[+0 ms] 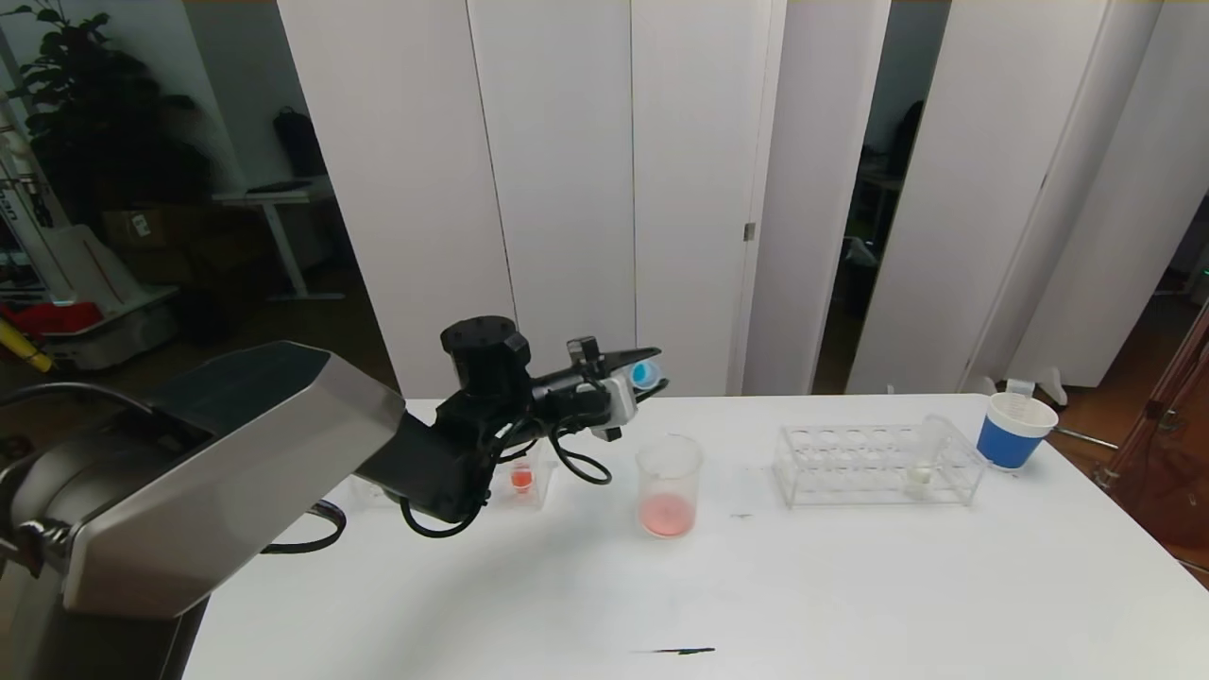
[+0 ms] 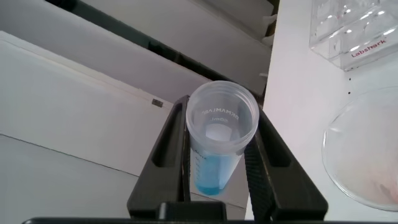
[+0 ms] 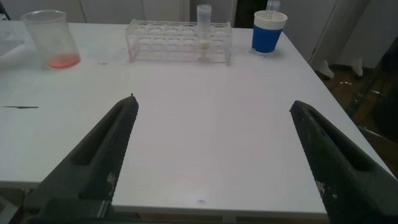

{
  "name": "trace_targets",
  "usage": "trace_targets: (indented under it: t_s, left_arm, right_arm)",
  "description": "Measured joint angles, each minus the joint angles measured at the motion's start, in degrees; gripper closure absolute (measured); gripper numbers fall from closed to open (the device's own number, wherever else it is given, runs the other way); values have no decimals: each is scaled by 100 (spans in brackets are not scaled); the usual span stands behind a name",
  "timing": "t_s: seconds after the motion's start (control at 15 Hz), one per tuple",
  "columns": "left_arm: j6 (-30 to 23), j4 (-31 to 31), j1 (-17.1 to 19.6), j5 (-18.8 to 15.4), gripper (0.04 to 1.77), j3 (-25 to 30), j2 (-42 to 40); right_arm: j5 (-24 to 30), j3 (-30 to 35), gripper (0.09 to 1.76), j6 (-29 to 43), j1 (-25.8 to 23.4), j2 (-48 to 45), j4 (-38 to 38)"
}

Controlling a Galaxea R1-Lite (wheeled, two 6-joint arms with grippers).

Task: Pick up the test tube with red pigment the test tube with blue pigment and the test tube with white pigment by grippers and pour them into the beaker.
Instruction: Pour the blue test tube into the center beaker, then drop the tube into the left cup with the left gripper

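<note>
The left gripper (image 1: 650, 376) is clamped on the blue tube (image 2: 217, 144), held above and behind the beaker (image 1: 669, 484); the mouth should be centred over the rim before tipping.

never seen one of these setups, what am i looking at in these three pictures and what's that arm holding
This is a two-armed robot at a white table. The wide picture comes from a camera on its head; the other two come from cameras on its wrists, looking out between the gripper fingers.

The left gripper is raised above the table, just behind and above the clear glass beaker with a little red liquid at the bottom. It is shut on a small clear tube holding bright blue liquid, which the left wrist picture shows clamped between the two black fingers.

The right gripper is open, holds nothing and sits low at the table's near edge.

Also on the table: a clear plastic rack with a tube of milky white liquid leaning in it, a white paper cup with a blue sleeve, and a small clear stand with a tube of orange-red liquid.
</note>
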Motion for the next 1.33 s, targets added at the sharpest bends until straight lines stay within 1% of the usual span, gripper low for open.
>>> trace_targets:
  t_s: [0.07,0.27,0.4,0.6,1.07,1.2,1.33]
  left_arm:
    - [236,-99,7,11,123,9,41]
    - [596,-512,-11,85,123,56,162]
    - [916,-606,-26,113,123,48,243]
    - [1084,-683,-41,160,123,-35,343]
    - [1193,-717,-74,221,123,-188,511]
    - [1252,-873,-74,221,123,-195,522]
    - [1430,-1053,-74,221,123,-195,535]
  right_arm:
    - [-2,0,10,-2,0,0,0]
    - [-5,0,10,0,0,0,0]
    - [-2,0,10,0,0,0,0]
    - [-5,0,10,-2,0,0,0]
    - [-5,0,10,0,0,0,0]
    - [-2,0,10,-2,0,0,-2]
    - [-5,0,10,0,0,-2,-2]
